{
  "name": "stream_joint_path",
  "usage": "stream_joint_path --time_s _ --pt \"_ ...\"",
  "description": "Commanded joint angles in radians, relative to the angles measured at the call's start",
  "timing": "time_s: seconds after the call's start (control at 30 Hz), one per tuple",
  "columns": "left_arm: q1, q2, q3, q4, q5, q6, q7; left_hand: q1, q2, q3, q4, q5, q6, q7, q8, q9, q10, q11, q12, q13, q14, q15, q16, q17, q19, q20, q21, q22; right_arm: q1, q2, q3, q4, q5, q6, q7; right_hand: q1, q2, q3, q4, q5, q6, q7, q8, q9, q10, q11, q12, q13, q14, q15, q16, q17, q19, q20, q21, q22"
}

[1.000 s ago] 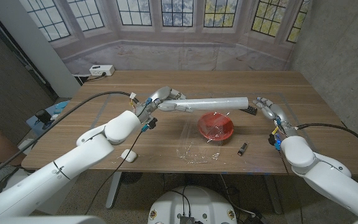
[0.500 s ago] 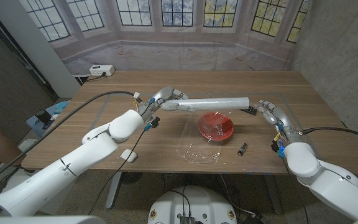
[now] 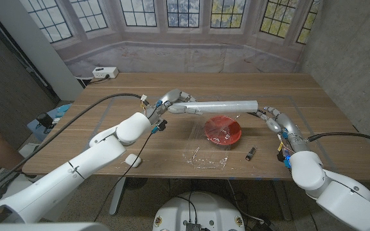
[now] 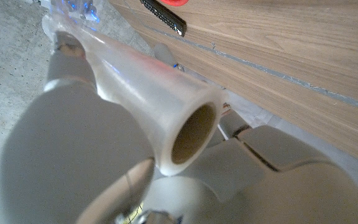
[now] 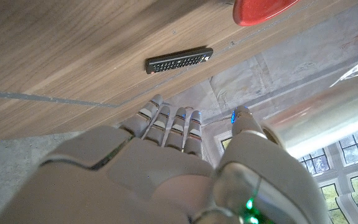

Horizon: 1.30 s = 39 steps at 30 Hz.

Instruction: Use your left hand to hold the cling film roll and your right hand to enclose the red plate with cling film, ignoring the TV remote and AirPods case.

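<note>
Gripping one end of the cling film roll (image 3: 220, 106), the left hand (image 3: 172, 101) holds it lengthwise just behind the red plate (image 3: 223, 129), its free end beside the empty, spread-fingered right hand (image 3: 275, 117).

We see a matt wooden table (image 3: 140, 90) with visible grain, a glossy red plate (image 3: 223, 130), a smooth, translucent cling film roll (image 3: 223, 106), crinkled clear film (image 3: 205, 158), and smooth silver-grey hands (image 3: 175, 102) (image 3: 276, 118).
</note>
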Motion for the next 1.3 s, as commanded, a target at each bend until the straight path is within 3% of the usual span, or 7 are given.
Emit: stream_joint_path --time_s 0.03,0.87,1.3 --pt "-0.030 -0.027 0.028 0.030 0.029 0.001 0.004 0.321 0.328 -0.004 -0.003 0.005 0.005 0.001 0.006 0.000 0.007 0.000 -0.002 0.002 0.006 0.002 0.006 0.004 0.006 -0.002 0.001 0.001 -0.019 0.006 -0.034 -0.058 -0.050 -0.064 -0.004 0.004 0.001 0.004 -0.001 0.002 0.005 -0.001 0.001 0.002 0.003 0.001 -0.001 0.003 0.008 -0.068 0.000 0.002 0.009 -0.014 0.000 0.002" --pt "-0.099 -0.065 0.071 0.103 0.068 0.003 -0.018 0.320 0.327 -0.003 -0.003 0.006 0.005 0.000 0.005 -0.001 0.008 -0.001 -0.004 0.002 0.006 0.002 0.004 0.004 0.007 -0.002 0.000 0.001 -0.022 0.025 -0.096 -0.087 -0.106 -0.073 -0.010 0.005 0.001 0.006 -0.002 0.003 0.008 0.004 0.000 0.002 0.008 0.005 -0.001 0.003 0.014 -0.063 0.001 0.002 0.013 -0.011 0.000 0.002" --pt "-0.133 -0.070 0.090 0.127 0.089 0.001 -0.042 0.321 0.327 -0.003 -0.004 0.006 0.004 -0.001 0.005 -0.001 0.009 0.000 -0.005 0.003 0.004 0.001 0.003 0.004 0.006 -0.001 0.000 0.001 -0.026 0.043 -0.104 -0.069 -0.111 -0.044 -0.018 0.007 0.002 0.007 -0.003 0.003 0.009 0.002 0.000 0.002 0.007 0.003 -0.002 0.003 0.013 -0.065 0.000 0.002 0.012 -0.018 -0.001 0.002"
